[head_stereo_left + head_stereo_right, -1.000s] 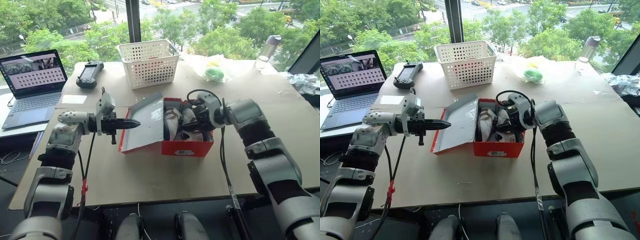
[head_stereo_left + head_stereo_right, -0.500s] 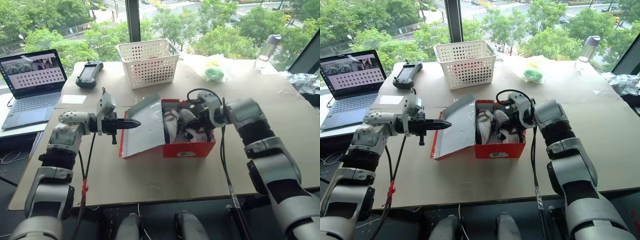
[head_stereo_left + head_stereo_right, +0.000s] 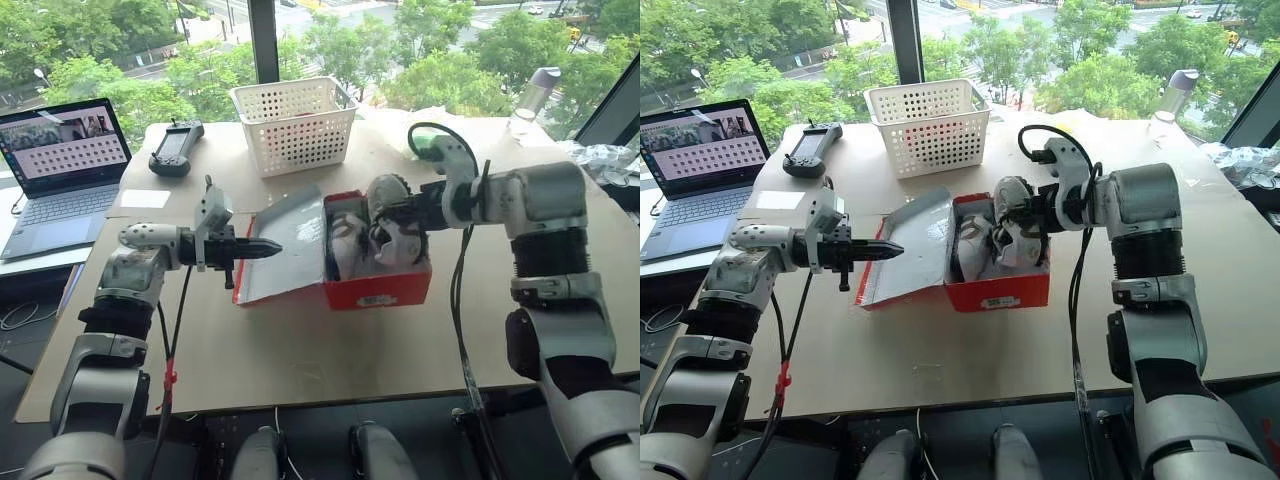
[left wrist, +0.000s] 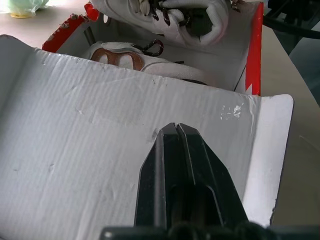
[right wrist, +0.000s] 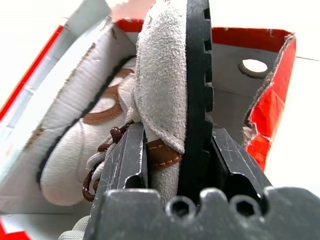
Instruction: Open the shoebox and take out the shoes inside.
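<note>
Change: the right hand (image 5: 172, 165), which sat low inside the shoebox (image 3: 375, 290) a second ago, has risen — one shoe (image 3: 385, 195) comes up with it, clamped around the middle.
Left hand (image 3: 270, 246): clenched, empty, tip against the opened lid (image 3: 285, 250) at centre left.
Second shoe (image 4: 135, 55): lies in the shoebox at centre frame on the counter (image 3: 300, 360).
Meaning: first shoe nearly out — one remains.

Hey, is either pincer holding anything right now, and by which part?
The right pincer clamps one shoe by its middle. The left pincer, shut, holds nothing.
</note>
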